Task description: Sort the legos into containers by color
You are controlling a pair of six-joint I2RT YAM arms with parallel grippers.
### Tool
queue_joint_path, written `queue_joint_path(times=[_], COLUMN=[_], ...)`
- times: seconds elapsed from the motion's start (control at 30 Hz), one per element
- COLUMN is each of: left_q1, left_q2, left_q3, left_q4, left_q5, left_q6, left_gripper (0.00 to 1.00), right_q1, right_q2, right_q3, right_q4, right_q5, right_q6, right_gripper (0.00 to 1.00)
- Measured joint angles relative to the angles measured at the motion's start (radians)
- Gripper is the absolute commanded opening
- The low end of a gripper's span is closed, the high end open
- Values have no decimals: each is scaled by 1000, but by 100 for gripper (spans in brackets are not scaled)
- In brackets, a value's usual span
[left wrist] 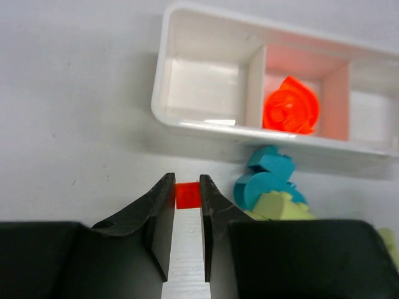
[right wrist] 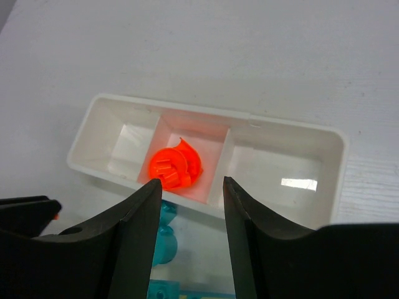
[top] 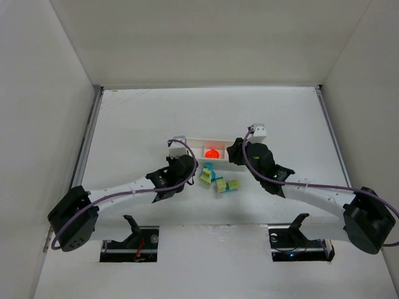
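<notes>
The white tray [top: 194, 141] has three compartments; it also shows in the left wrist view [left wrist: 163, 93] and the right wrist view [right wrist: 336, 163]. An orange-red lego [top: 212, 153] lies in the middle compartment [left wrist: 290, 106] [right wrist: 174, 165]; the two end compartments show no pieces. My left gripper [top: 181, 163] [left wrist: 187, 187] is shut on a small orange-red lego [left wrist: 187, 194], low over the table just in front of the tray's left end. My right gripper [top: 235, 151] [right wrist: 192, 187] is open and empty above the tray's front wall, near the middle divider.
Cyan legos [top: 207, 168] [left wrist: 268, 177] [right wrist: 163, 240] and yellow-green legos [top: 227, 185] [left wrist: 282, 205] lie clustered on the table in front of the tray, between the two grippers. White walls enclose the table on three sides.
</notes>
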Motion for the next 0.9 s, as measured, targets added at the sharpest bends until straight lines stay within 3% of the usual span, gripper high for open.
queue_joint_path(times=[0.2, 0.6, 0.9], left_q1=[18, 67, 74], left_q2=[13, 362, 448], left_q3=[139, 395, 446], left_q4=[-3, 83, 89], left_q5=[26, 173, 216], left_q6=[45, 101, 114], left_gripper=[13, 16, 32], right_q1=[-54, -61, -61], right_q2=[-14, -79, -84], right_q3=[-32, -53, -53], right_q4=[-1, -1, -2], right_q5=[0, 0, 3], right_q6=[39, 58, 52], right_gripper=[50, 50, 50])
